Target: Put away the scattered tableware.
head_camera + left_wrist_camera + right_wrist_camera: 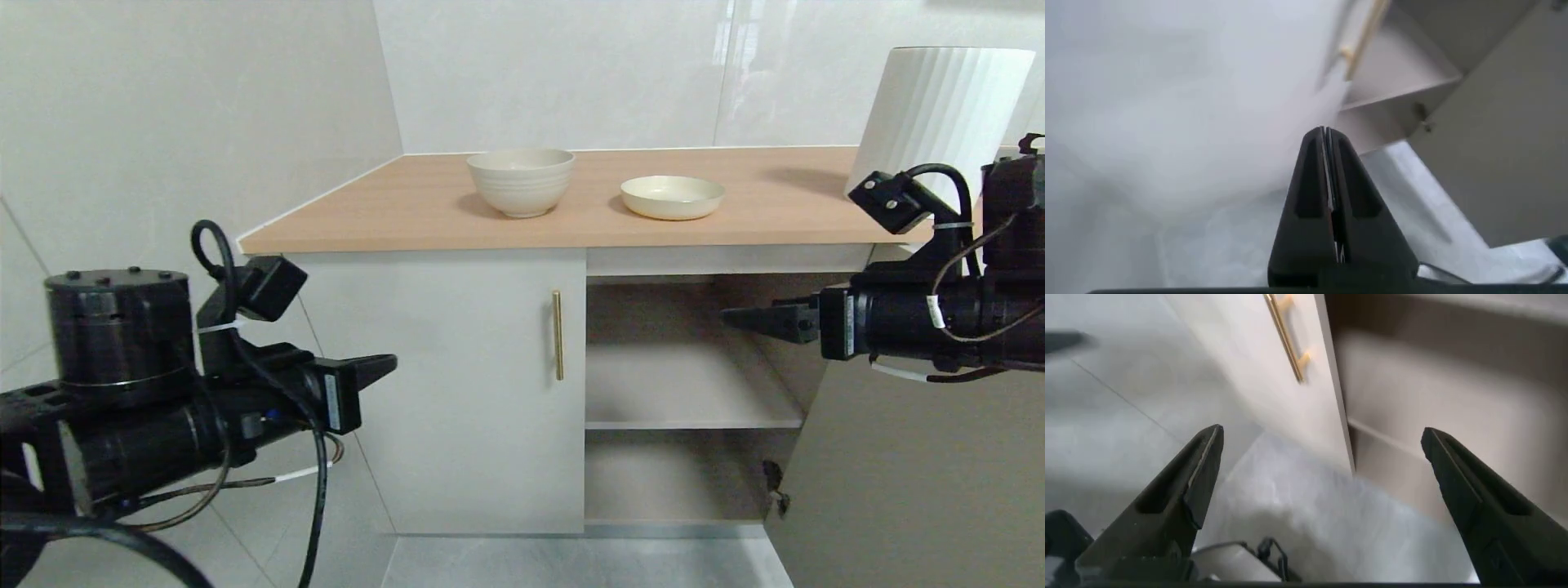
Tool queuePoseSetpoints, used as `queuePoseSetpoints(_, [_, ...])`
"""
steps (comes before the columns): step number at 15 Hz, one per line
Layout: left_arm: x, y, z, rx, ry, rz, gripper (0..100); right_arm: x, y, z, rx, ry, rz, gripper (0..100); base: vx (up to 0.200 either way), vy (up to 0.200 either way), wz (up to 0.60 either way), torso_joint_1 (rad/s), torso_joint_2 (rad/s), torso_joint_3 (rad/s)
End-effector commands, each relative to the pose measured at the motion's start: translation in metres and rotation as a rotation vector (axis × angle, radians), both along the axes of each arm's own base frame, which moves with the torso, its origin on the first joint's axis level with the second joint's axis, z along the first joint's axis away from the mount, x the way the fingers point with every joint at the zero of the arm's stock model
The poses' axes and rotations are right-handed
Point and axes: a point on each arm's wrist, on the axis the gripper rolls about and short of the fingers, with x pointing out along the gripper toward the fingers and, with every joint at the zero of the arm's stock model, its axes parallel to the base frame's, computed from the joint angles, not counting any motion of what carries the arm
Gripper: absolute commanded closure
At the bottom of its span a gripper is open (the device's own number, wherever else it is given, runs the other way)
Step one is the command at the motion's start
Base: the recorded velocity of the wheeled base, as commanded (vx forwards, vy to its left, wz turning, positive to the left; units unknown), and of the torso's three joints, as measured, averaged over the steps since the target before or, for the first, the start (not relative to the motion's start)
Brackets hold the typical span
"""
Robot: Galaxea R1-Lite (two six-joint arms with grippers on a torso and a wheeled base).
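Head view: a ribbed cream round bowl point(521, 181) and a shallow pale-yellow dish point(672, 197), seemingly ceramic, sit apart on the smooth wood-grain countertop point(392, 214), well above both grippers. The left gripper point(385, 365) is pressed together, empty. The right gripper point(732, 318) is spread wide before the open white cabinet point(686, 384).

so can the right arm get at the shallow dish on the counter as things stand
Probably yes, though not straight ahead. The right gripper sits below the countertop, fingers open, facing the open cabinet, so it would need to rise first. The shallow dish stands clear of the bowl.
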Motion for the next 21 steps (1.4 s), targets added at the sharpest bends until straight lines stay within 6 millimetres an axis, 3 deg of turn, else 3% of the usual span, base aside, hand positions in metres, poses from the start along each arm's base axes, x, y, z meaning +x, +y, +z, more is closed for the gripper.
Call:
queuePoseSetpoints(1, [-0.026, 0.016, 0.02, -0.012, -0.059, 0.032, 100, 0.002, 0.0, -0.008, -0.012, 0.029, -0.006, 0, 0.0, 0.0, 0.0, 0.0, 0.0, 0.0])
queuePoseSetpoints(2, [-0.029, 0.017, 0.023, 0.0, -0.063, 0.029, 0, -0.005, -0.003, -0.002, -0.006, 0.017, -0.005, 0, 0.0, 0.0, 0.0, 0.0, 0.0, 0.0])
queuePoseSetpoints(6, [-0.021, 0.015, 0.026, -0.006, -0.068, 0.032, 0, -0.023, -0.009, 0.011, -0.005, 0.012, -0.006, 0, 0.0, 0.0, 0.0, 0.0, 0.0, 0.0])
queuePoseSetpoints(18, [-0.037, 0.018, 0.038, -0.029, -0.101, 0.036, 0, -0.025, -0.01, 0.013, -0.006, 0.005, -0.01, 0, 0.0, 0.0, 0.0, 0.0, 0.0, 0.0])
queuePoseSetpoints(21, [-0.037, 0.018, 0.039, -0.029, -0.095, 0.037, 0, -0.026, -0.01, 0.014, -0.005, 0.002, -0.01, 0, 0.2, 0.0, 0.0, -0.009, 0.0, 0.019])
